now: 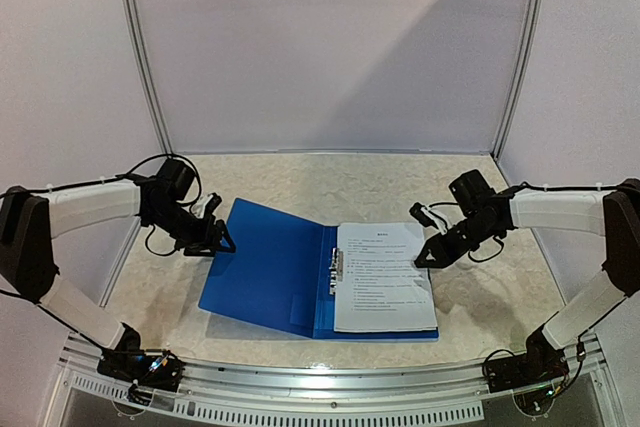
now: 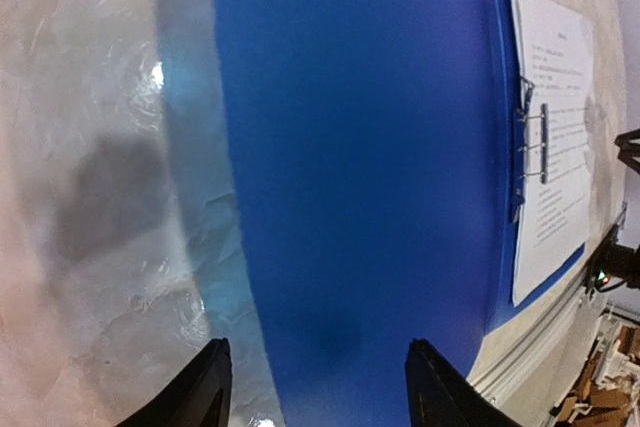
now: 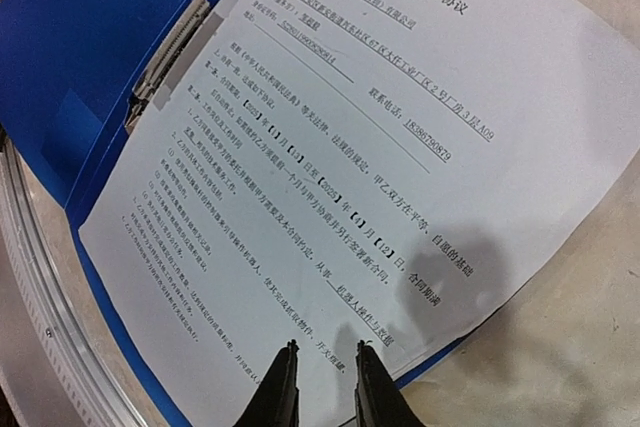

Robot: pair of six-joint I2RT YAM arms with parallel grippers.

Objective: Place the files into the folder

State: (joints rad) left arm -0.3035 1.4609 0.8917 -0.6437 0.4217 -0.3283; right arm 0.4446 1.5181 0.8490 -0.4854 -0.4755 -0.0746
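Note:
The blue folder (image 1: 265, 267) lies open on the table, its left cover tilted up. The files (image 1: 382, 277), white printed sheets, lie on its right half beside the metal spine clip (image 1: 336, 265). My left gripper (image 1: 218, 237) is open wide and empty, low at the left cover's outer edge; in the left wrist view (image 2: 315, 372) its fingers straddle that edge of the folder (image 2: 360, 147). My right gripper (image 1: 432, 247) hovers at the files' right edge. In the right wrist view (image 3: 327, 357) its jaws stand narrowly apart, empty, above the files (image 3: 330, 147).
White enclosure walls stand at the back and on both sides. A metal rail (image 1: 330, 377) runs along the near edge, close to the folder's front edge. The beige tabletop (image 1: 330, 182) shows behind the folder.

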